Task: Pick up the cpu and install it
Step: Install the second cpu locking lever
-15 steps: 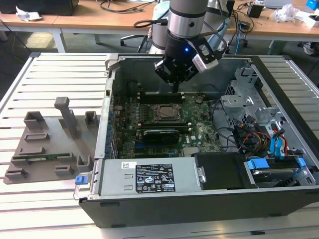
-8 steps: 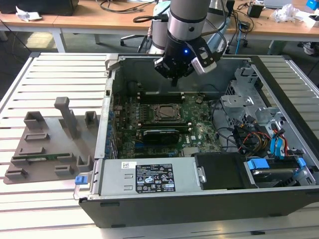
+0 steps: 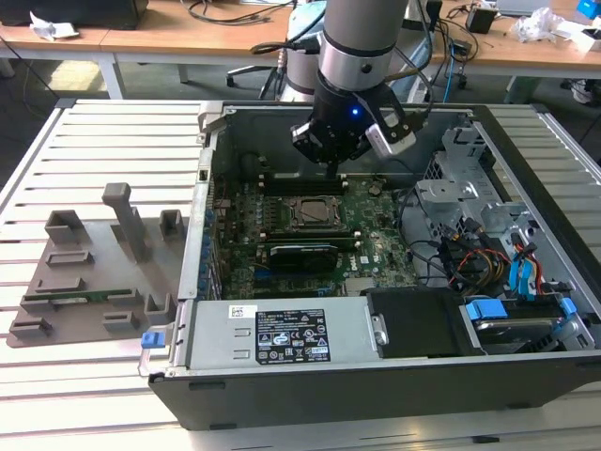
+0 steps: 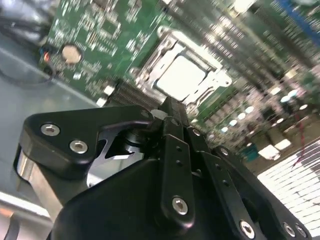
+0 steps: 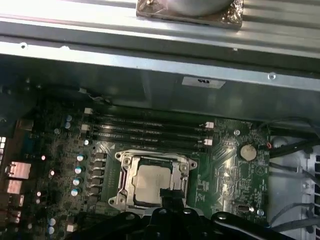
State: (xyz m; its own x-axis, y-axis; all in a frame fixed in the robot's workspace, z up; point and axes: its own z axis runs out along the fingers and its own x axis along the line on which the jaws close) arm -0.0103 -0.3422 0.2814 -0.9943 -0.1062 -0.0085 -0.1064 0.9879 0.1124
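My pincer (image 3: 331, 169) hangs inside the open computer case (image 3: 526, 376), just above the green motherboard (image 3: 376, 216) near the case's back wall. Its black, bolted fingers (image 4: 172, 112) are drawn together into 1 narrow tip, closed with nothing between them. The cpu (image 5: 150, 182), a flat square with a dull silver-grey top, already lies in its socket (image 5: 120, 187), ringed by a bright stamped-metal frame; in both wrist views my fingertip sits right at the frame's edge, though I cannot tell whether it touches. The case rests on a pale slatted table (image 3: 94, 132), beside a grey moulded fixture tray (image 3: 70, 282) toward the table's edge on the exterior view's left.
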